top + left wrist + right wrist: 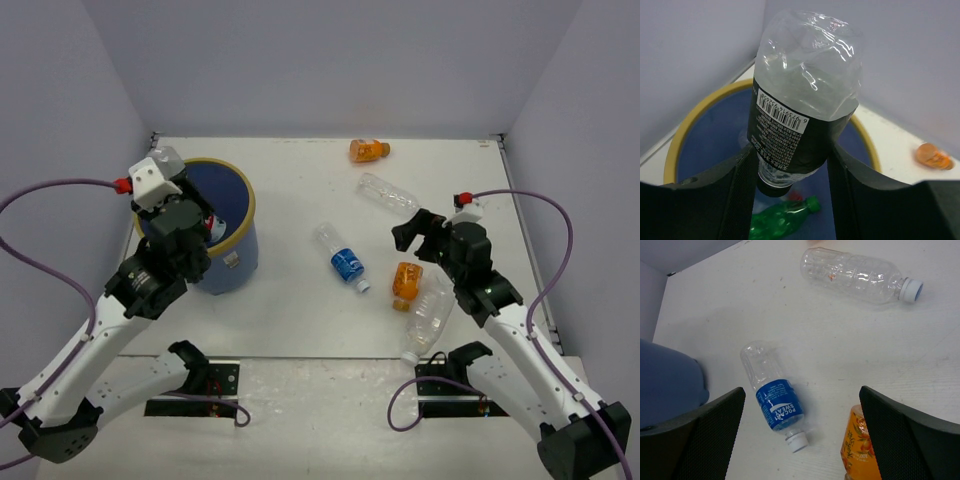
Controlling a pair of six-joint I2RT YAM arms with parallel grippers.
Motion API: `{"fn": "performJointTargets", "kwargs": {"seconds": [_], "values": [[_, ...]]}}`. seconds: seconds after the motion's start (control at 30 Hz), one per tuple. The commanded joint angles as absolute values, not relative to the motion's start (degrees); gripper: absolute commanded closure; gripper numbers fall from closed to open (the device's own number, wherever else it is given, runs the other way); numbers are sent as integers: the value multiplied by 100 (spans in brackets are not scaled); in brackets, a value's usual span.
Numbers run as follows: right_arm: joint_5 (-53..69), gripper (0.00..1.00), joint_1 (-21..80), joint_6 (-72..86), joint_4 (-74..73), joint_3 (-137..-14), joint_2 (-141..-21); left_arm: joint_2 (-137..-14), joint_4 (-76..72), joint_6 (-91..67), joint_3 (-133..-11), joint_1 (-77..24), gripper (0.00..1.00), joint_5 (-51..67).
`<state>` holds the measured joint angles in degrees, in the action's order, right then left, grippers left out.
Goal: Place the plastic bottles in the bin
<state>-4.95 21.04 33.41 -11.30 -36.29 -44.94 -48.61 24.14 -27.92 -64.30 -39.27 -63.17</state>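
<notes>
My left gripper (792, 172) is shut on a clear plastic bottle with a black label (805, 95). It holds the bottle cap down over the mouth of the blue bin (690, 125), which has a yellow rim. A green bottle (780, 220) lies on the bin's floor. In the top view the left gripper (195, 228) hangs over the bin (248, 205). My right gripper (800, 407) is open above the table, its jaws wide apart with nothing between them. Below it lie a blue-labelled bottle (772, 392) and an orange bottle (859, 447).
On the table lie a clear bottle (388, 193), a second orange bottle (369, 150) near the back wall, and a larger crumpled clear bottle (428, 318) beside the right arm. The blue-labelled bottle (342, 258) lies mid-table. Walls enclose three sides.
</notes>
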Motion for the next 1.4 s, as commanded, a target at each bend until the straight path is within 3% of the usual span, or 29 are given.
{"fn": "performJointTargets", "kwargs": {"seconds": [0.0, 0.03, 0.1, 0.17, 0.47, 0.6, 0.9, 1.17, 1.3, 1.37], "values": [[-461, 1, 2092, 3308, -1072, -3767, -4544, -5106, 3376, -3748, -6305, -3784, 58, -6473], [-467, 1, 2092, 3313, -1071, -3761, -4542, -5105, 3399, -3750, -6312, -3778, 38, -6432], [-482, 1, 2092, 3313, -1063, -3746, -4519, -5090, 3369, -3698, -6334, -3771, 9, -6355], [-485, 1, 2092, 3313, -1055, -3744, -4502, -5054, 3302, -3562, -6385, -3771, 0, -6186], [-413, 1, 2092, 3219, -984, -3735, -4533, -5056, 3059, -3117, -6676, -3771, 0, -5531], [-341, 1, 2092, 3170, -902, -3713, -4570, -4955, 2371, -2561, -6547, -3771, 0, -4701], [-368, 1, 2084, 3145, -976, -3797, -4757, -5433, 1388, -2096, -6590, -3817, 0, -1254], [488, 1, 2092, 2639, -486, -3725, -5007, -6151, 1368, -1899, -6668, -4922, 0, -1812], [1499, 1, 2194, 2170, -66, -3742, -5553, -6266, 1295, -2113, -6260, -5229, 0, -1851], [1283, 1, 2714, 1878, -183, -4056, -6170, -6217, 1122, -2233, -5986, -5238, 0, -1754]]}}
